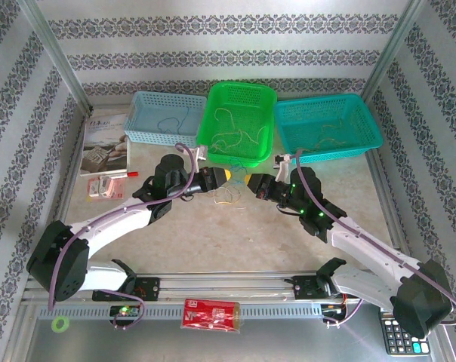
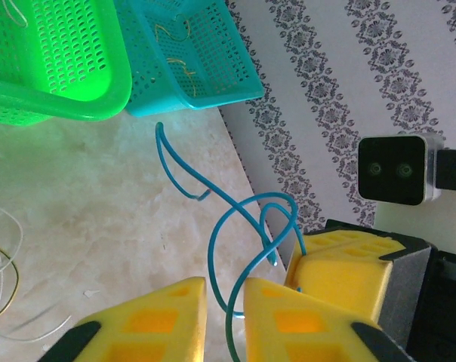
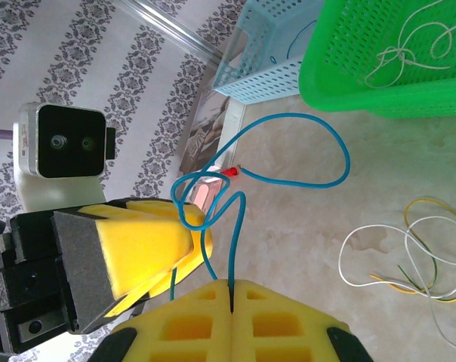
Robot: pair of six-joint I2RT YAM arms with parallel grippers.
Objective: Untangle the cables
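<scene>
A thin blue cable (image 3: 318, 143) is pinched in my right gripper (image 3: 232, 283), which is shut on it. From there it loops up and curls past a red-tipped end. In the left wrist view the same blue cable (image 2: 184, 175) runs down through the narrow gap of my left gripper (image 2: 226, 284), whose yellow pads stand a little apart on either side of it. The two grippers meet tip to tip in front of the green basket, left gripper (image 1: 226, 178) and right gripper (image 1: 248, 181). More cables (image 1: 228, 197), white and yellow-green, lie loose on the table below them.
Three baskets stand in a row at the back: pale blue (image 1: 140, 121), green (image 1: 267, 121) and teal (image 1: 366, 124), each with thin cords inside. A booklet (image 1: 103, 139) and a red packet (image 1: 106, 185) lie at the left. A red pack (image 1: 211, 313) and a calculator (image 1: 400, 335) sit at the front.
</scene>
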